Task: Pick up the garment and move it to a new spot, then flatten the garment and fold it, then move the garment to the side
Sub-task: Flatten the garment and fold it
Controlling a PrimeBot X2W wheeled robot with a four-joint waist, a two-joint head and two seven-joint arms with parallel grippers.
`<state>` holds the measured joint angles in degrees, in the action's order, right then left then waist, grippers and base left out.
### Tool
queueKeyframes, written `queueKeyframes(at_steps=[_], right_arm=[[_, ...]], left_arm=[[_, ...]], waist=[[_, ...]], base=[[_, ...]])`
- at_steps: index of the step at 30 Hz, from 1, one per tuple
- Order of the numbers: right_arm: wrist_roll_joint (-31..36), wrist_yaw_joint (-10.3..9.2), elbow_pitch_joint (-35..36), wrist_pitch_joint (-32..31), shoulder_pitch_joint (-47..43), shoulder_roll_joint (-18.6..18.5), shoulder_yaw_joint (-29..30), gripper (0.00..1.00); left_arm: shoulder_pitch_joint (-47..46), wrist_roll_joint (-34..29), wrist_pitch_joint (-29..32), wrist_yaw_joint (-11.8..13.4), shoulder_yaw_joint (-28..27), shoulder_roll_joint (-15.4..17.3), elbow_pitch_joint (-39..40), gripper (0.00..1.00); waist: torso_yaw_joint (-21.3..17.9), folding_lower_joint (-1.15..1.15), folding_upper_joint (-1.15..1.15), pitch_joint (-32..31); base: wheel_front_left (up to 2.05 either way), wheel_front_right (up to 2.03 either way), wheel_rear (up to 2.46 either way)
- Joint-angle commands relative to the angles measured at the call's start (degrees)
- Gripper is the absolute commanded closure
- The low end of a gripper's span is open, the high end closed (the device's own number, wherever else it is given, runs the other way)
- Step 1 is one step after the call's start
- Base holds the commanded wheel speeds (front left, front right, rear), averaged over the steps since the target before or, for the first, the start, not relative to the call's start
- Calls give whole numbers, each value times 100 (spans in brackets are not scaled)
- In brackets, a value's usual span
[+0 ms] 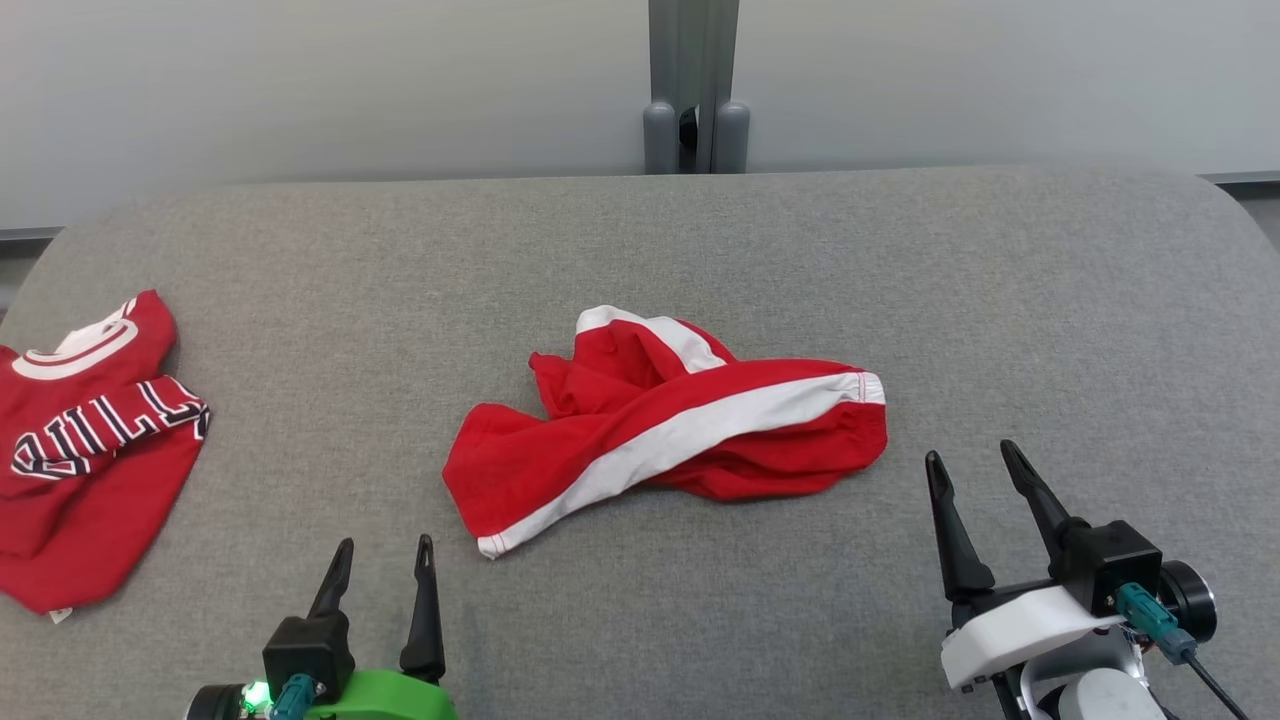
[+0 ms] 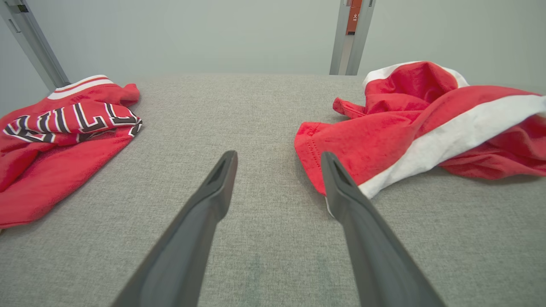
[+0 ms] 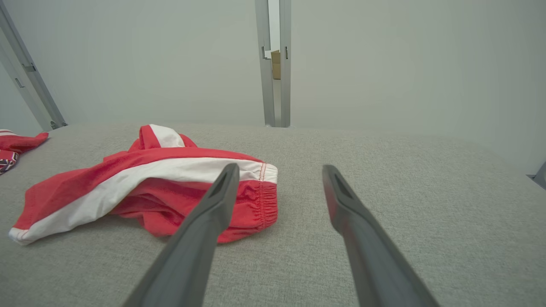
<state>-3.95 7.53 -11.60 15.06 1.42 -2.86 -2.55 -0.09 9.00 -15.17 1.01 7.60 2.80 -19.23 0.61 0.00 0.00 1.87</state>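
So going from the left: there's a red jersey point(image 1: 90, 450) with a white collar and striped lettering lying rumpled at the left edge of the grey fabric-covered table point(image 1: 640, 250), definitely not flat. Next over, at the near edge, is the left gripper point(image 1: 385, 543), fingers spread wide with nothing between them, low over bare table between the jersey and the garment point(image 1: 660, 430). In its own wrist view one finger lines up with the garment's hem corner, but the head view shows a gap there, so they're near and not touching. The garment itself is a pair of red shorts with a white side stripe, sitting pretty much dead centre of the table in a crumpled heap. One leg stretches toward the near left, the elastic waistband is bunched at the right end, and a fold sticks up at the back. A grey post point(image 1: 695, 90) stands behind the far edge, about in line with it. Right of the garment is the right gripper point(image 1: 972, 452), also wide open and empty, near the waistband end with its fingers pointing away from the robot.
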Motion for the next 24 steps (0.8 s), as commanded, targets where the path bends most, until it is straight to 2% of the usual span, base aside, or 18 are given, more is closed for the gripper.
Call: queueKeyframes(at_steps=[1,10,19,24], right_arm=[[-40,-8,-7,16,-43,-11,6,0],[-85,-8,-42,16,137,-11,-89,0],[-101,-8,-90,16,154,-10,-191,0],[-140,-8,-114,16,292,-10,-318,0]], left_arm=[[76,-64,3,-35,-23,21,32,0],[-71,285,3,-305,101,20,30,0],[-192,489,3,-617,294,20,-609,0],[-349,640,3,-699,400,20,-957,0]], waist=[[19,0,0,-8],[-34,0,0,155],[-188,0,0,248],[-330,0,0,422]], base=[[0,0,0],[0,0,0],[0,0,0],[0,0,0]])
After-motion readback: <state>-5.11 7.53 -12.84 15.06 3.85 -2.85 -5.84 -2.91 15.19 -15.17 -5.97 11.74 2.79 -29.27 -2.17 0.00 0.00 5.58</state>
